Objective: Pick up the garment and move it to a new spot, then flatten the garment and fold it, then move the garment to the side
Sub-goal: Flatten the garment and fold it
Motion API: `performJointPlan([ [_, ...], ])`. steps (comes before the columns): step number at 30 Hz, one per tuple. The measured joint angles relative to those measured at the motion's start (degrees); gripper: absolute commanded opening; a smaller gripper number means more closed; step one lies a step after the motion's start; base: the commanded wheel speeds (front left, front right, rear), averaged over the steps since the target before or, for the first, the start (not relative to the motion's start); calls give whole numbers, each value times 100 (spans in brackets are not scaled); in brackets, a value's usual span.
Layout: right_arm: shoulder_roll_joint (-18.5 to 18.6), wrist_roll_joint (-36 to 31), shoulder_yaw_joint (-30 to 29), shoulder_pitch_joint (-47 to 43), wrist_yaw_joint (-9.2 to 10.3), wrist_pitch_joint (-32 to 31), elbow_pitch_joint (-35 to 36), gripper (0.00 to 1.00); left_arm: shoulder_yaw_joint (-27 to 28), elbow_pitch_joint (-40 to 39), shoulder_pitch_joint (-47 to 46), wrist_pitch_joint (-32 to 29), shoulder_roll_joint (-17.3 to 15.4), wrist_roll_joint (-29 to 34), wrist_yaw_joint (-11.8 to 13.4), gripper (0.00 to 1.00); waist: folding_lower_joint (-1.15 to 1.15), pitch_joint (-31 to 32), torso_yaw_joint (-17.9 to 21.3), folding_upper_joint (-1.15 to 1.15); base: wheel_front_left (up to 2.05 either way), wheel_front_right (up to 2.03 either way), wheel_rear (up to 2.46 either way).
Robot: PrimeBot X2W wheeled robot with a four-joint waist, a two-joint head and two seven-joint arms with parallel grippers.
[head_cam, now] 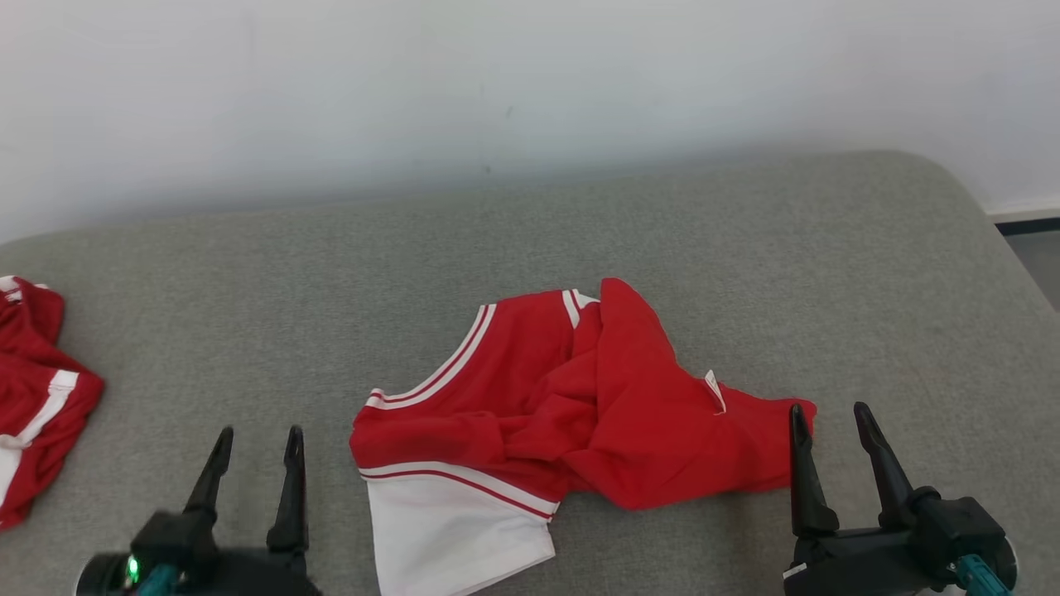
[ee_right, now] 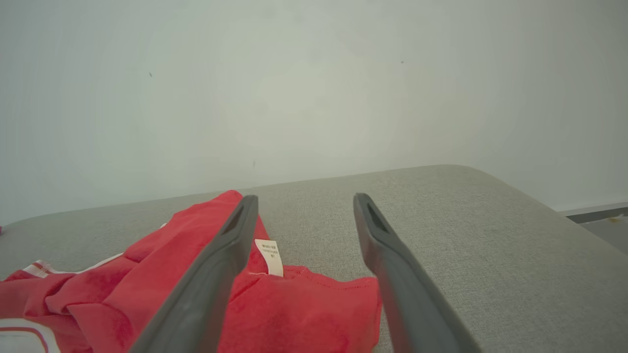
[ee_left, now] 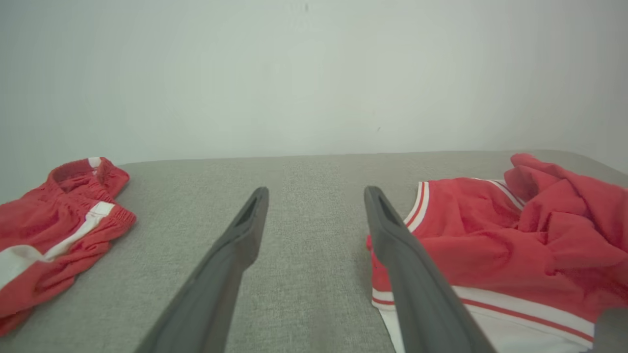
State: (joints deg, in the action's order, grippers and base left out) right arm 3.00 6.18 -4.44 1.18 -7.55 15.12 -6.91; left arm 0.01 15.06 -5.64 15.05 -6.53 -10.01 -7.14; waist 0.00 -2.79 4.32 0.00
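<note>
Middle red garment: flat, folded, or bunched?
Bunched. The red garment lies crumpled on the grey surface, fabric heaped over its middle, white panel sticking out.

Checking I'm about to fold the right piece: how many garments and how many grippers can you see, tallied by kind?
Red-and-white garments: 2 (crumpled garment in the middle, second garment at the far left of the head view)
Grippers: 2 (left gripper and right gripper, both open and holding nothing)
Total: 4
</note>
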Motion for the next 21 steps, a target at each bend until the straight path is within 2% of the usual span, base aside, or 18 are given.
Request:
performJointPlan([
  [10, -2, 111, 132, 149, 0, -1, -130, 100, -891, 1313, -1333, -59, -630, -378, -37, 100, 0, -263, 454, 0, 0, 0, 0],
  [20, -1, 200, 131, 233, 0, 0, -155, 100, -1785, 2346, -1918, -461, -1123, -1115, -40, 100, 0, -569, 921, 0, 0, 0, 0],
  [21, -1, 212, 127, 237, 0, 0, -157, 100, -1861, 2418, -1957, -552, -1126, -1203, -40, 96, 0, -592, 950, 0, 0, 0, 0],
])
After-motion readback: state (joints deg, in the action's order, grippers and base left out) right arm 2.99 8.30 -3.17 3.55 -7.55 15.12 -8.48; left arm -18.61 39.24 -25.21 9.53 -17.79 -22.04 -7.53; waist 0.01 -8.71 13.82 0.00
